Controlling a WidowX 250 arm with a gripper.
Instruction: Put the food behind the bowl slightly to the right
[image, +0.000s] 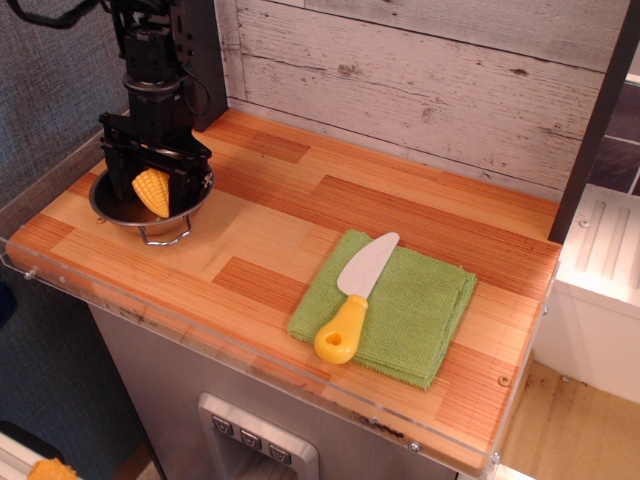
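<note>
The yellow corn piece (152, 190) sits between my gripper's (150, 188) two black fingers, low inside the steel bowl (120, 212) at the table's left end. The fingers stand on either side of the corn and look closed against it. The corn is tilted, with its narrow end pointing down. The bowl's front wire handle (165, 240) shows below the rim. The back of the bowl is hidden by the gripper and arm.
A green cloth (395, 305) lies at the front right with a white-bladed, yellow-handled knife (352, 300) on it. A dark post (205, 60) stands just behind the bowl to its right. A plank wall (420, 80) backs the table.
</note>
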